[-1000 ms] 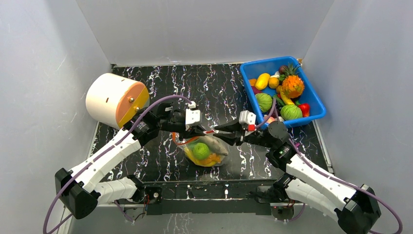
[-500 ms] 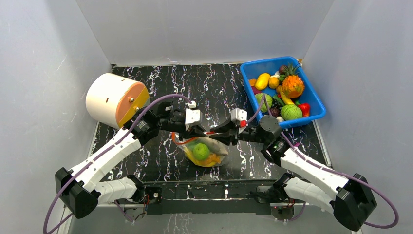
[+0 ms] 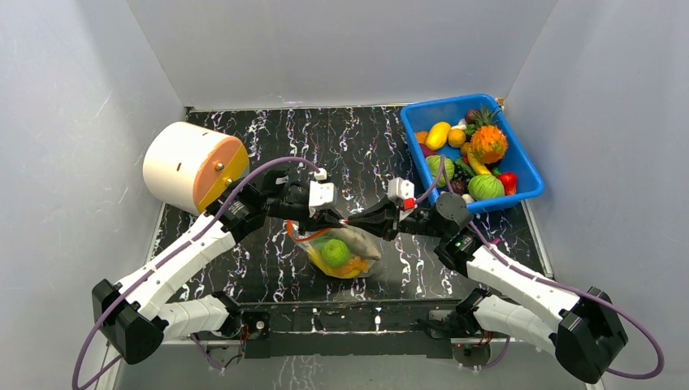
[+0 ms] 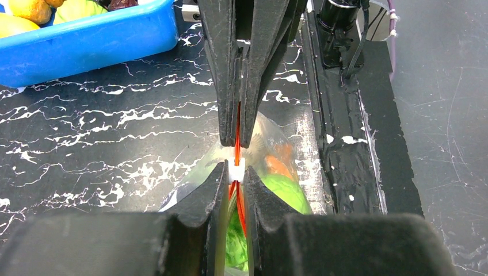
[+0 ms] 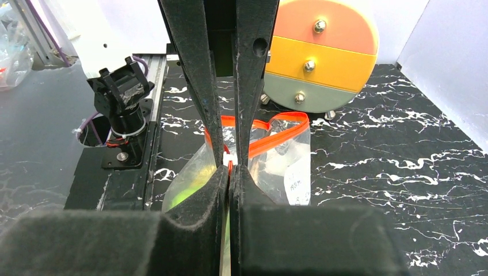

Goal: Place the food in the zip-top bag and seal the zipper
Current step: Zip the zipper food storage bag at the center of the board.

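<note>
A white-and-orange cylinder lay on the counter, well left of the left pincer. That pincer was pressed together on the zipper. The right pincer met it tip to tip and pinched the same red strip. The zip-top bag lay just below both pincers, with the food inside it. Left of the left pincer, the strip gaped in a loop. A blue bin stood right of the right pincer.
</note>
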Controlling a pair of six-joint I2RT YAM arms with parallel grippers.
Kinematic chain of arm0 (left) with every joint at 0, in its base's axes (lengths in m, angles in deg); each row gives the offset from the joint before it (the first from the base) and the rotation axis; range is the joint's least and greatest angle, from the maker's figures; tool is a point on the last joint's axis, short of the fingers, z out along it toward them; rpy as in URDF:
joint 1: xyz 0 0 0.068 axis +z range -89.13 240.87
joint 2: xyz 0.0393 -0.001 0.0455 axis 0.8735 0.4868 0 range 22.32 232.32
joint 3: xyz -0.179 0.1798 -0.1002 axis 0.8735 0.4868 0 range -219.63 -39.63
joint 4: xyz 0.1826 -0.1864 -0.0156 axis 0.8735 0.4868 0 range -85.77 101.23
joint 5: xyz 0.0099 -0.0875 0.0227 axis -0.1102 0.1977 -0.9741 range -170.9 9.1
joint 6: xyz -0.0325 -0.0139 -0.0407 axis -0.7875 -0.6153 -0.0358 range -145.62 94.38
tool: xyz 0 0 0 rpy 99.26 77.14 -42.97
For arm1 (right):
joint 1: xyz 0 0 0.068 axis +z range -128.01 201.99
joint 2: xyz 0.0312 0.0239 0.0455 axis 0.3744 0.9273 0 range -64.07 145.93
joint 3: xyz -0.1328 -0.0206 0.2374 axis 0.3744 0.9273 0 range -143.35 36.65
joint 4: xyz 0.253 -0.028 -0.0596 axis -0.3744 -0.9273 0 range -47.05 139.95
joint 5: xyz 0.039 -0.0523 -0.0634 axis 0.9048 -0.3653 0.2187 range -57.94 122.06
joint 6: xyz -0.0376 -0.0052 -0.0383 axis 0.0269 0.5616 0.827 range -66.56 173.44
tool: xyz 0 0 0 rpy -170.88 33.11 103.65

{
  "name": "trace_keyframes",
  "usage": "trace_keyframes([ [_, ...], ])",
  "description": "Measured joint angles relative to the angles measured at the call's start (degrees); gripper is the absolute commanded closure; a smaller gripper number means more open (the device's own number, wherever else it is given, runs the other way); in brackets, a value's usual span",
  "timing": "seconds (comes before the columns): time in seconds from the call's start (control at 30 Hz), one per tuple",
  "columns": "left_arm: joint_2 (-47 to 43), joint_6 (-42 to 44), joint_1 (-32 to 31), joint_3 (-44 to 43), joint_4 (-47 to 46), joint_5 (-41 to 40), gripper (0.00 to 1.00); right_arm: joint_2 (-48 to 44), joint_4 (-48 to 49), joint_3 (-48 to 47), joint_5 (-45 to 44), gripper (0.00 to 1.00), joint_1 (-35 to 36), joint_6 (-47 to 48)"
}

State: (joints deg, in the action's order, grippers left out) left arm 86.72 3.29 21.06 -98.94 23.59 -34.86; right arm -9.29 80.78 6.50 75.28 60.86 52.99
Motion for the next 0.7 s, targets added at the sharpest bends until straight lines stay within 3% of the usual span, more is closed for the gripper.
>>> trace_keyframes([
  [0.27,-0.2,0.3,-0.1,0.0,0.0,-0.4,1.0,-2.7,-4.1,0.0,-2.1,1.0,0.1,2.7],
  [0.7,-0.2,2.2,-0.1,-0.8,2.3,-6.3,1.0,-7.8,-15.8,-0.9,-13.8,1.0,0.4,8.1],
])
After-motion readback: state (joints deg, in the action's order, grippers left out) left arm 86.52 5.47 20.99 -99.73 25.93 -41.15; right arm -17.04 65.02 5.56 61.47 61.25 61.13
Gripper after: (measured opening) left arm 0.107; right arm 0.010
